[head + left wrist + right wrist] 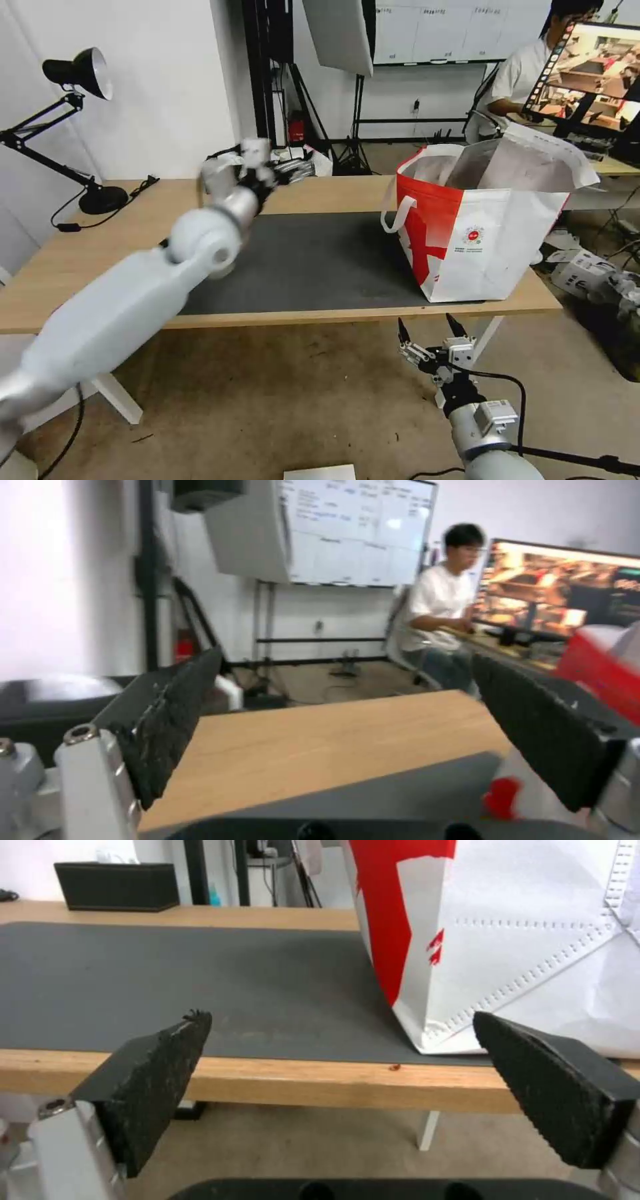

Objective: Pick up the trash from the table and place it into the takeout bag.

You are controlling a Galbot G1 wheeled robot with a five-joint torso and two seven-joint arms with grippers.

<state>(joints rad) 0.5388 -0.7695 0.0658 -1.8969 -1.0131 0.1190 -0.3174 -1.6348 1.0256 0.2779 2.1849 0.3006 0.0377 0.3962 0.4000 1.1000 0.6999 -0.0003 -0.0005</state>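
Light-wood bench (80, 267) with dark mat (320, 260). Bag (487, 227) upright at right end, on mat's right edge, near front edge, mouth open. Left hand (250, 163) raised above bench's back edge, left of centre; fingers (167, 730) spread wide, nothing between. Right hand (430, 330) low, in front of bench's front edge, below bag; fingers (160, 1080) wide apart, empty. Black box (117, 886) at back edge.
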